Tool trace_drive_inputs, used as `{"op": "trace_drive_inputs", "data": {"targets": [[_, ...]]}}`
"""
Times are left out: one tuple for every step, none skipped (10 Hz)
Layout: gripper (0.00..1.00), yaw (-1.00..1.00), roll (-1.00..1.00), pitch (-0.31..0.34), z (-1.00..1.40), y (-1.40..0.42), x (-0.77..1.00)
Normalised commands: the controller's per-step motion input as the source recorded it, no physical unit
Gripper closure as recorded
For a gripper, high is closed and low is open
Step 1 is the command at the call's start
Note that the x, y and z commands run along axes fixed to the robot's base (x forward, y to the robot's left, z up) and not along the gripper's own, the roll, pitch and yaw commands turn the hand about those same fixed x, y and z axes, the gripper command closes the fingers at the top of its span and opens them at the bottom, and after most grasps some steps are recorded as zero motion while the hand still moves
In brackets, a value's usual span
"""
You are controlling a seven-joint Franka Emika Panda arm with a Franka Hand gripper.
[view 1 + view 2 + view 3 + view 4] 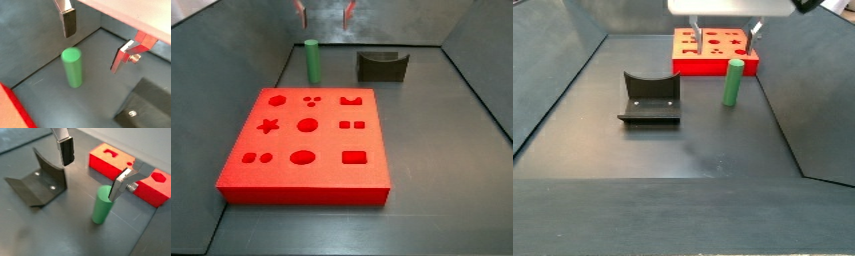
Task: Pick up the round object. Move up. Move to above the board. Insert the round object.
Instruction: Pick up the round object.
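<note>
I see the gripper (93, 165) hanging above the round object (102, 204), jaws apart, gripping nothing. It stands upright on the tabletop (714, 150) beside the board (712, 52). Side views alone show the board whole.

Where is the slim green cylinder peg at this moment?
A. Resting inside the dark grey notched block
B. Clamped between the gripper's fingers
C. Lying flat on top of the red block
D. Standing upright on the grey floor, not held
D: the slim green cylinder peg stands upright on the grey floor, while the gripper hangs open above it, its fingers apart and not gripping the peg in both wrist views.
</note>
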Motion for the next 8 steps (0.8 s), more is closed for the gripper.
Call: {"op": "trace_drive_inputs", "data": {"targets": [[0.00,0.00,0.04,0.000,-0.18,-0.17,-0.02],[0.00,0.00,0.03,0.023,0.00,-0.05,0.00],[0.00,0.00,0.00,-0.007,-0.04,0.00,0.00],[0.00,0.00,0.03,-0.019,-0.20,0.00,-0.17],[0.00,0.00,0.16,-0.019,-0.44,-0.04,-0.41],[0.00,0.00,0.15,-0.026,-0.45,-0.04,-0.43],[0.00,0.00,0.02,-0.051,-0.29,0.00,-0.43],[0.00,0.00,0.00,-0.066,-0.21,0.00,-0.26]]}}
